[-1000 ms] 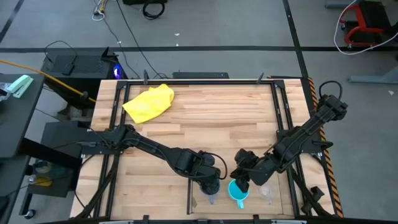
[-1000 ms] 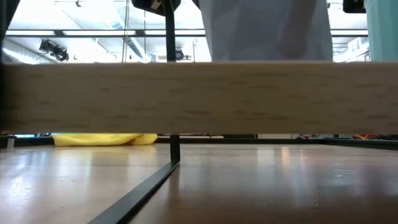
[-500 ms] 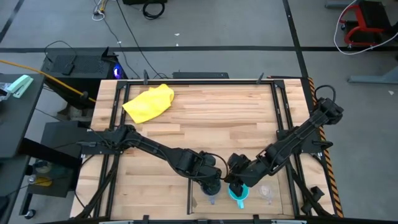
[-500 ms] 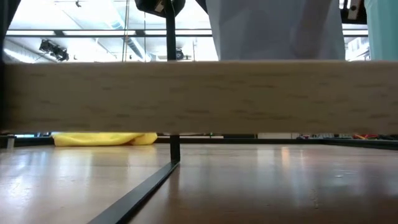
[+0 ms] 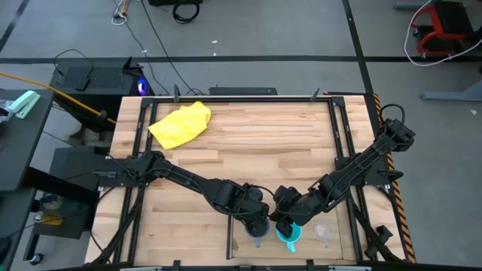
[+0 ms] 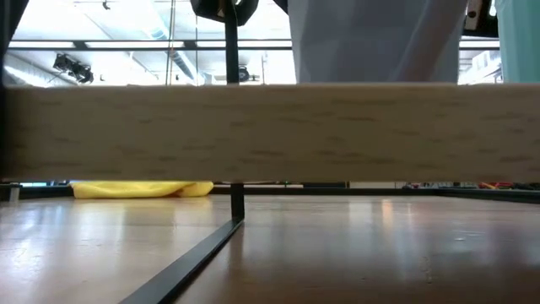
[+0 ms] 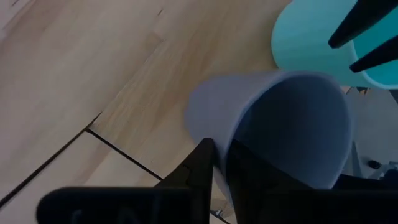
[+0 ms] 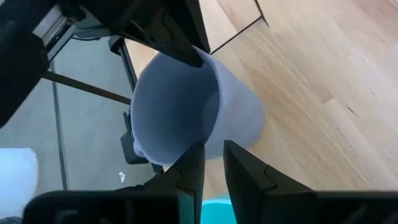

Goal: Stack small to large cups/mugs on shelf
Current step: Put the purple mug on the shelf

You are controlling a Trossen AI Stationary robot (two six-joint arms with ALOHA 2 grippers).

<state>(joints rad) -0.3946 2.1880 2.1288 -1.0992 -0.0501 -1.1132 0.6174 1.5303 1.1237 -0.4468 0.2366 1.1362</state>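
Note:
The grey-blue mug (image 5: 257,239) is at the shelf's (image 5: 305,253) left end by the black divider bar, tilted, in my left gripper (image 5: 258,226). It also shows in the right wrist view (image 8: 186,106). The cyan mug (image 5: 289,235) stands right of it. My right gripper (image 5: 282,223) is over it, its fingers part open. The tiny clear cup (image 5: 324,233) stands on the shelf farther right. In the low view a wood plank (image 6: 270,131) hides the shelf top. My left gripper pinches the grey-blue mug's rim wall (image 7: 233,140), one finger (image 7: 202,165) outside and one inside the mug. The fingers come from above, slanting from the table's left. The mug sits tilted; I cannot tell whether its base touches the shelf. My right gripper holds nothing, its parted fingers above the cyan mug. The fingers come from above, slanting from the table's right. The mug stands on the shelf.
A yellow cloth (image 5: 181,124) lies at the table's far left and also shows in the low view (image 6: 143,188). Black frame bars (image 5: 343,143) run along the table's right side. Both arms cross the near half of the table, grippers close together.
My right gripper has moved toward the table's left and near edge and down over the cyan mug, close to my left gripper. The cyan mug has stayed in place.

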